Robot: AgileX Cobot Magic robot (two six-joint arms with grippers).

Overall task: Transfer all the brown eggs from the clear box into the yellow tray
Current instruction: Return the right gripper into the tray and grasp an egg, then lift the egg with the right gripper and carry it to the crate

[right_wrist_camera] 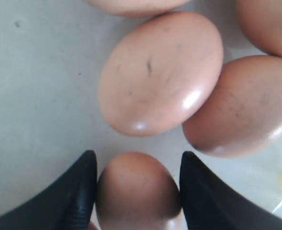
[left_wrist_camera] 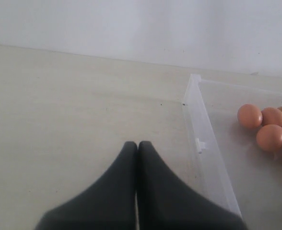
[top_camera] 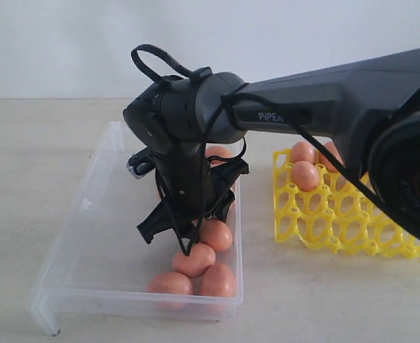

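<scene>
My right gripper is down inside the clear box, and both fingers touch the sides of one brown egg, so it is shut on that egg. Other brown eggs lie close ahead of it on the box floor. In the exterior view the wrist hides the fingertips, and several eggs lie near the box's front right corner. The yellow tray stands to the right of the box with a few eggs in its far cups. My left gripper is shut and empty over bare table beside the box wall.
The right arm reaches across above the tray towards the box. More eggs are clustered in the box as the left wrist view shows it. The left half of the box floor holds nothing. A white wall stands behind the table.
</scene>
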